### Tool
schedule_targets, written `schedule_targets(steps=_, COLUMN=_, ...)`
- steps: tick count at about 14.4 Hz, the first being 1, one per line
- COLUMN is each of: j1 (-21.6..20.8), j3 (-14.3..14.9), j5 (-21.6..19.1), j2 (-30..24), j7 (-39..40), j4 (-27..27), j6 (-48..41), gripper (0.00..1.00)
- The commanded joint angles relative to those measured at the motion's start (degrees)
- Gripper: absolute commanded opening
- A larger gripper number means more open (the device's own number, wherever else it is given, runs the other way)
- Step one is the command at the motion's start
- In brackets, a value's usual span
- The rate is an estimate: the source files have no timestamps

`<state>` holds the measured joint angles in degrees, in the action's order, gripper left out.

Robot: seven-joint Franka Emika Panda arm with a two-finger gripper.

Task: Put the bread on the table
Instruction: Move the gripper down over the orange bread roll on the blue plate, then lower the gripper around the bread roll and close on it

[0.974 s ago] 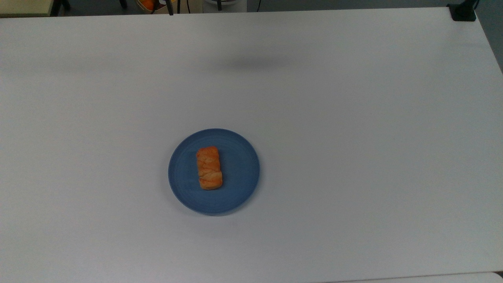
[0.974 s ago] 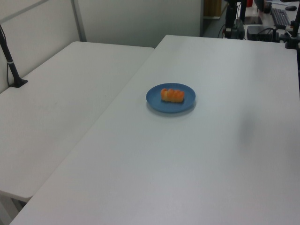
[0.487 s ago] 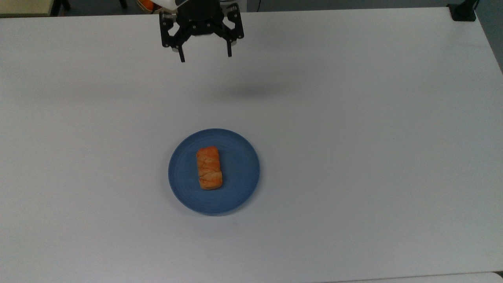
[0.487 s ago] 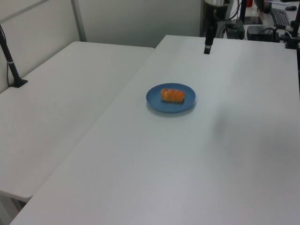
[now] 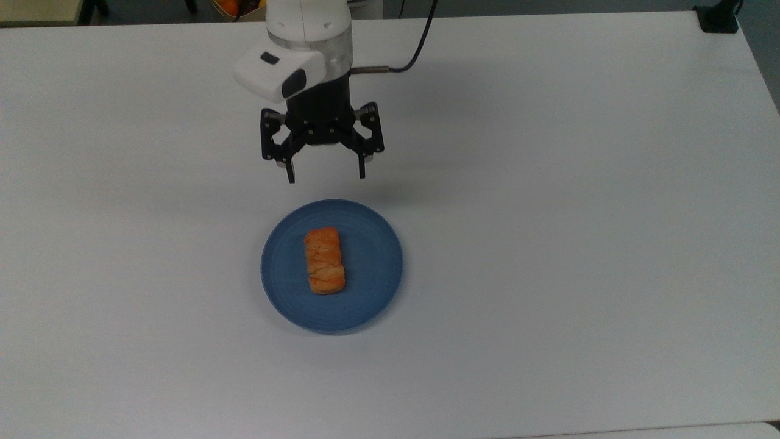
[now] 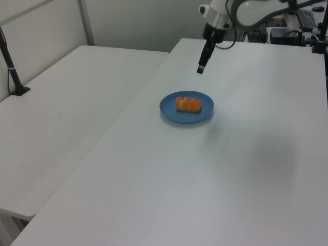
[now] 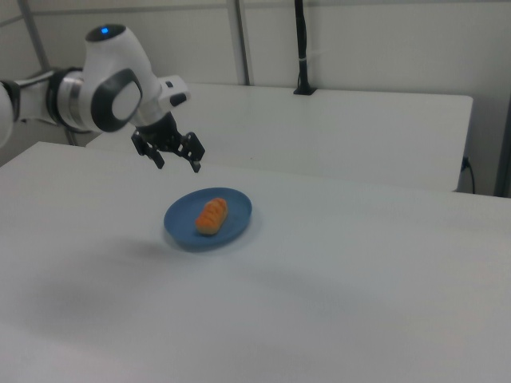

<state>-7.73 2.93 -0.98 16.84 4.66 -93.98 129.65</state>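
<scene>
The bread [image 5: 325, 260] [image 6: 188, 104] [image 7: 211, 216], a small golden-orange ridged roll, lies in the middle of a round blue plate [image 5: 368, 286] [image 6: 169, 107] [image 7: 236, 210] on the white table [image 5: 548, 244] [image 6: 246, 169] [image 7: 335, 303]. My gripper [image 5: 326, 175] [image 6: 201, 68] [image 7: 177, 164] hangs open in the air, fingers pointing down, above the table just beyond the plate's far rim in the top view. Nothing is between its fingers, and it is clear of the bread and the plate.
A second white table [image 6: 66, 118] [image 7: 335, 128] adjoins this one. A black post [image 6: 11, 66] [image 7: 302, 48] is clamped to it. A black clamp [image 5: 718, 18] sits at the top view's upper right corner. The arm's cable [image 5: 420, 42] trails behind the wrist.
The arm has come in from the top view's upper edge and travelled toward the plate, its fingers staying open. The bread and plate have not moved.
</scene>
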Motion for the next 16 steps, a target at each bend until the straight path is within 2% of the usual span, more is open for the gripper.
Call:
schedule_targets(steps=1, j1=-0.97, j3=0.41, j5=0.81, j2=4.07, j7=-2.73, j4=0.29, j6=4.98, gripper=1.0)
schedule_targets(steps=6, j1=-0.53, j3=0.41, j5=2.56, j2=8.55, j7=-2.73, j4=0.21, j6=10.18, gripper=1.0)
schedule_targets(steps=9, j1=-0.36, j3=0.41, j5=5.37, j2=11.01, j7=-2.9, j4=0.91, j6=12.27, gripper=1.0)
schedule_targets(steps=16, j1=0.08, j3=0.41, j5=5.47, j2=14.71, j7=-4.22, j4=0.91, j6=18.59, gripper=1.0)
